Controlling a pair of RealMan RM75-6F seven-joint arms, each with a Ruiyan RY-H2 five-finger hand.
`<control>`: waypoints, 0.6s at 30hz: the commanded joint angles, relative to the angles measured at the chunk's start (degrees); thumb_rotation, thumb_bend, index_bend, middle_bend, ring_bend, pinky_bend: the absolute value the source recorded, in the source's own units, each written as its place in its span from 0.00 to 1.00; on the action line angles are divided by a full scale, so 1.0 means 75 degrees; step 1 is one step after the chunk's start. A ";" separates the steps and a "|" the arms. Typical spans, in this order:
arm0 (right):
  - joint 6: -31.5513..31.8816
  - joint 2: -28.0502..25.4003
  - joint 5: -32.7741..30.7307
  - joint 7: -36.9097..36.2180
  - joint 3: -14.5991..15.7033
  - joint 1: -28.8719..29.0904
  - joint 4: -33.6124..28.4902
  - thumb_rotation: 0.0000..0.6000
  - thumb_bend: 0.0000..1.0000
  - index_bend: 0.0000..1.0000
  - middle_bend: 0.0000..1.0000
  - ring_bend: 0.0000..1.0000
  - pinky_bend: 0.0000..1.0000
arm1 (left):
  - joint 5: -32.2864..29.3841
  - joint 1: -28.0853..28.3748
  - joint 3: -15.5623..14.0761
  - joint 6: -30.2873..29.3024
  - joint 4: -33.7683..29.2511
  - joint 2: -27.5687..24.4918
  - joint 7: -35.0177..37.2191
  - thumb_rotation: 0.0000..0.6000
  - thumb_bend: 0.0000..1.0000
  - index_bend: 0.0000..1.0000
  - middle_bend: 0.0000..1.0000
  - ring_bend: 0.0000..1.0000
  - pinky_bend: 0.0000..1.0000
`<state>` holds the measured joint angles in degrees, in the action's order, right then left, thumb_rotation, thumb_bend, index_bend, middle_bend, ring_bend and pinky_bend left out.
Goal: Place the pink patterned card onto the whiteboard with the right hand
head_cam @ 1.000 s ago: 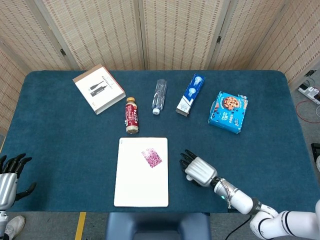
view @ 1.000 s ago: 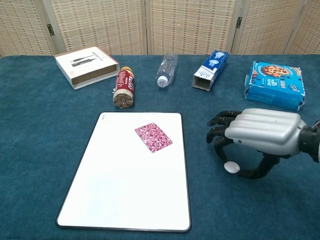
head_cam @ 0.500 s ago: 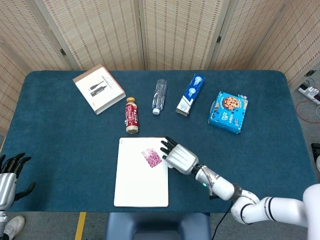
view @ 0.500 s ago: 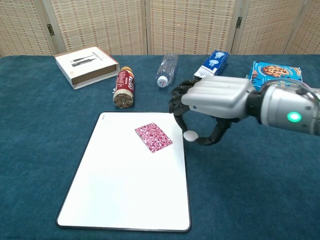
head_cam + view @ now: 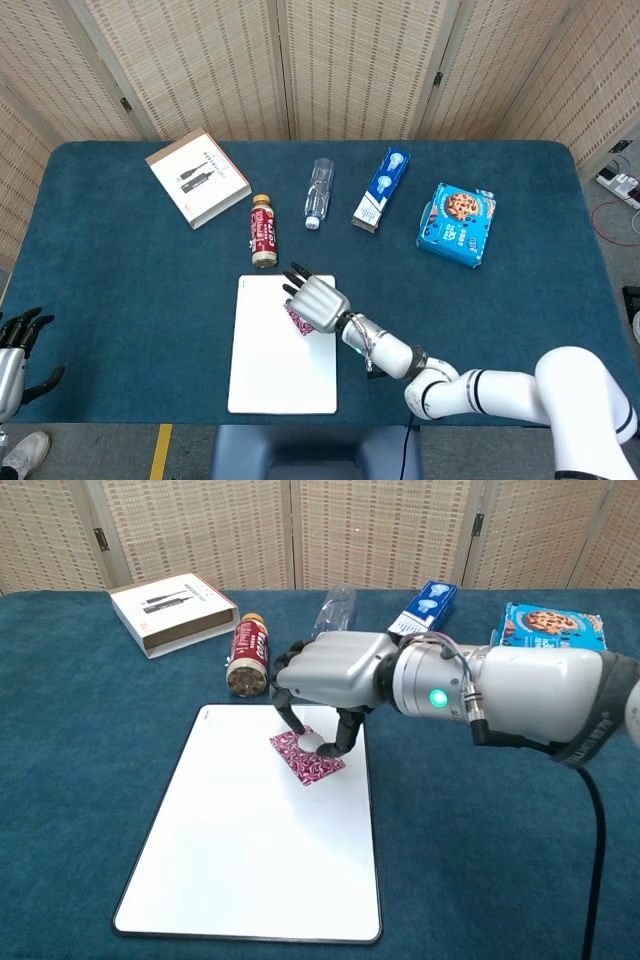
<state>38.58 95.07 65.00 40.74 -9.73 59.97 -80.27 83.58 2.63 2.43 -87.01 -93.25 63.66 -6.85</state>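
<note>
A lab-like test station: blue-clothed table (image 5: 120,270) ringed by woven folding screens (image 5: 350,65).

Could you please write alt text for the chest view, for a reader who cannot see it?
The right robot hand reaches over a whiteboard on a blue table, fingertips down on a pink patterned card lying on the board. Behind are a lying red bottle, a white box, and a blue cookie box.

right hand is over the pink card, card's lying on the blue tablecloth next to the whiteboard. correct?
Not quite. The right hand is over the pink patterned card, but the card lies on the whiteboard itself, near its upper right part, not on the cloth beside it. The chest view shows white board surface all around the card.
</note>
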 commanded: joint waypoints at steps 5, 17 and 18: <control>0.0048 0.0221 -0.0506 0.0373 0.0154 0.0243 0.0206 0.91 0.38 0.45 0.19 0.04 0.00 | -0.0030 -0.0004 -0.0005 0.0040 0.0069 0.0029 0.0042 1.00 0.29 0.22 0.18 0.19 0.00; 0.0365 0.0016 -0.0857 0.0336 0.0309 0.0344 0.0013 0.91 0.38 0.11 0.13 0.01 0.00 | -0.0015 0.0043 0.0015 0.0097 0.0082 0.0062 0.0023 1.00 0.29 0.22 0.18 0.19 0.00; 0.0482 -0.0098 -0.0816 0.0254 0.0304 0.0287 -0.0121 0.91 0.38 0.10 0.13 0.01 0.00 | -0.0017 0.0048 0.0021 0.0100 0.0078 0.0056 0.0026 1.00 0.29 0.22 0.18 0.19 0.00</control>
<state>41.30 95.21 58.58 43.34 -7.41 62.53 -80.18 83.45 2.98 2.59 -86.25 -92.65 64.09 -6.66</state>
